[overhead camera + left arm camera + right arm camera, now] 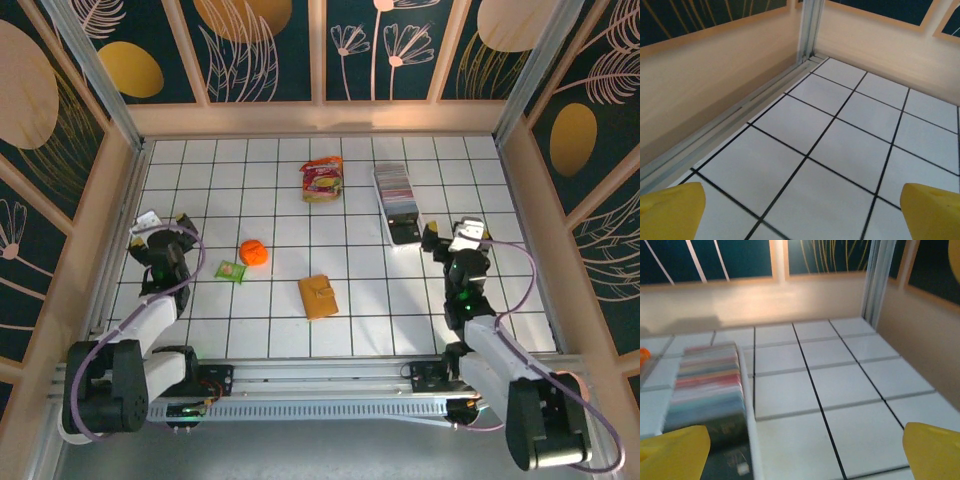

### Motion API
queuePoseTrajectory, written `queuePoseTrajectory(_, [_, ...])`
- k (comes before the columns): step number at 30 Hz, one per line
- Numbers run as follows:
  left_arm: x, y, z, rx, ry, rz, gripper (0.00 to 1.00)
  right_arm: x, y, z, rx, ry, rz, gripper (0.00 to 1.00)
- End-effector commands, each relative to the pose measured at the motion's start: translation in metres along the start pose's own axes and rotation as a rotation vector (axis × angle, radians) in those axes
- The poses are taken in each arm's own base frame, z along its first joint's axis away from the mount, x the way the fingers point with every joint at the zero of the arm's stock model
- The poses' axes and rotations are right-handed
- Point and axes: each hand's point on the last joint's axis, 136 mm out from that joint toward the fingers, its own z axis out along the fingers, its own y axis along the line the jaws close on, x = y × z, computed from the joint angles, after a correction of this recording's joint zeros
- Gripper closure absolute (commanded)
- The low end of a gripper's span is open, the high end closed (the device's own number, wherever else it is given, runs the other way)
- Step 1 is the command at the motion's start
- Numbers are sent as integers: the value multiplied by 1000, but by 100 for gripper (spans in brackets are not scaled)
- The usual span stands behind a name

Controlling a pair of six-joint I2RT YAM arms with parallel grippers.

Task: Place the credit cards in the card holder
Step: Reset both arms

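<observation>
The orange-brown card holder (318, 297) lies closed on the white tiled floor, near the front centre. The credit cards (397, 195) stand in a mixed-colour row inside a long clear tray (386, 222) at the back right. In the right wrist view the credit cards (710, 382) sit just left of my right gripper (802, 455), whose yellow fingertips (672, 452) stand wide apart with the tray's near end and bare floor showing between them. My right gripper (450, 232) hovers just right of the tray's near end. My left gripper (148, 225) is open by the left wall, its fingertips (670, 210) far apart over bare tiles.
A red-and-yellow snack packet (322, 180) lies at the back centre. An orange ball (253, 252) and a small green packet (231, 271) sit left of the card holder. Wooden walls (705, 85) enclose the floor on three sides.
</observation>
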Motion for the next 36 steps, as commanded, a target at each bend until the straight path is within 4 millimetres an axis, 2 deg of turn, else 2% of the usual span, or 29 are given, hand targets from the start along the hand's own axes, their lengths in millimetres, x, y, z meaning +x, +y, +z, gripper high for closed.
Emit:
queuePoseTrajectory(1, [-15, 1, -7, 70, -127, -24, 1, -5, 8, 2, -101, -88, 20, 1])
queuePoseTrajectory(4, [-6, -5, -1, 104, -122, 5, 1, 3, 6, 15, -87, -66, 19, 2])
queuePoseTrajectory(6, [-7, -15, 5, 138, -112, 20, 1, 1, 14, 23, -126, -76, -13, 2])
queuePoseTrajectory(9, [-16, -38, 3, 273, -190, 15, 1, -7, 23, 32, -171, -130, -36, 1])
queuePoseTrajectory(11, [-11, -47, 13, 305, -181, 39, 1, -2, 33, 42, -247, -109, -9, 1])
queuePoseTrajectory(12, [-7, -56, 16, 340, -154, 65, 1, 2, 32, 46, -254, -102, -4, 1])
queuePoseTrajectory(14, [0, -71, 18, 415, -119, 115, 1, 11, 17, 48, -226, -99, 56, 1])
queuePoseTrajectory(16, [4, -82, 13, 489, -131, 152, 1, 8, 17, 46, -237, -132, 59, 1])
queuePoseTrajectory(19, [2, -67, 5, 443, -203, 93, 1, 17, 6, 69, -155, -42, 88, 1])
queuePoseTrajectory(21, [8, -65, 14, 408, -146, 115, 1, 16, 5, 67, -146, -52, 89, 1])
queuePoseTrajectory(36, [9, -69, 16, 349, -153, 144, 1, 17, 5, 68, -140, -44, 85, 1])
